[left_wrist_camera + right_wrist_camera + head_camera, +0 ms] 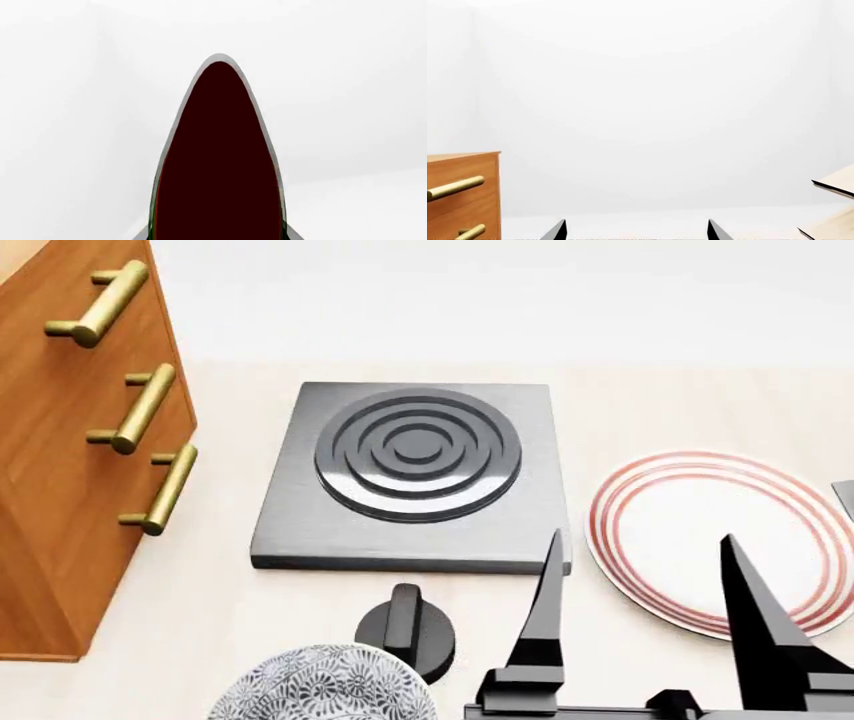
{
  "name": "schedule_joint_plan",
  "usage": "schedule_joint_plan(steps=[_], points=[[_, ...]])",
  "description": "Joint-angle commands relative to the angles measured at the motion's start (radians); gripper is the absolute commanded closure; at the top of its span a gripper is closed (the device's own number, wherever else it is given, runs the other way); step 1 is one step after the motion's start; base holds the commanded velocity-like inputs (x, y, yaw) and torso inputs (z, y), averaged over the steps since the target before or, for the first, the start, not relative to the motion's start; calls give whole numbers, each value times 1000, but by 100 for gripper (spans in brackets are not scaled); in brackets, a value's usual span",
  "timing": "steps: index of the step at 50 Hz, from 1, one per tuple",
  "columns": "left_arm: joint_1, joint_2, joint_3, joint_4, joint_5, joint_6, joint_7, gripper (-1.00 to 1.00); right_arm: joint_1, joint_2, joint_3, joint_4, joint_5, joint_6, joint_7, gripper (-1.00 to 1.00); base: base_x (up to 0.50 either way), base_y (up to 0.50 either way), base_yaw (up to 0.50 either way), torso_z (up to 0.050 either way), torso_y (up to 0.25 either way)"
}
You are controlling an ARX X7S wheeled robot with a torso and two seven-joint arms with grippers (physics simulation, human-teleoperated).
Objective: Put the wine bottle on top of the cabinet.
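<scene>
The wine bottle (220, 160) fills the middle of the left wrist view as a dark, green-edged rounded shape. It sits between the tips of my left gripper (218, 236), which is shut on it. Its cork and label are hidden. The bottle and left gripper are out of the head view. The orange-brown cabinet (67, 470) with brass bar handles stands at the left in the head view. It also shows in the right wrist view (460, 192), with its top edge visible. My right gripper (641, 540) is open and empty at the front right, and its fingers are spread wide in the right wrist view (637, 231).
A grey burner plate (414, 475) with concentric rings lies mid-table. A red-striped white plate (714, 535) lies under the right gripper. A patterned bowl (320, 690) and a black stove knob (404, 628) sit at the front. A pale slanted wooden box (834, 210) stands at the right.
</scene>
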State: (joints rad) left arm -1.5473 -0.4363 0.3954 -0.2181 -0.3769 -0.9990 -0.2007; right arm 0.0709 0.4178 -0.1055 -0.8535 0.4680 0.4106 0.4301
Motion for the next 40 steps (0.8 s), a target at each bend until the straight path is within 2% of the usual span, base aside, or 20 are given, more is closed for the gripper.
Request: schedule_joint_plan(steps=[1,24,40], points=[[-40,-10,-19,-74,3,-38,-26,100,-2,-1,-10,8,0,-8,-1,-100,0,0,0,0,0],[87,-25,-188,-101,-68,-91,-99,100,2,8,-14,2,7,-9,7,-100,0,0,0,0,1],[144,-16,-250,-102,-102,-20,-81,100,-6,16,-10,-16,14,-9,19,-100,0,0,0,1,1]])
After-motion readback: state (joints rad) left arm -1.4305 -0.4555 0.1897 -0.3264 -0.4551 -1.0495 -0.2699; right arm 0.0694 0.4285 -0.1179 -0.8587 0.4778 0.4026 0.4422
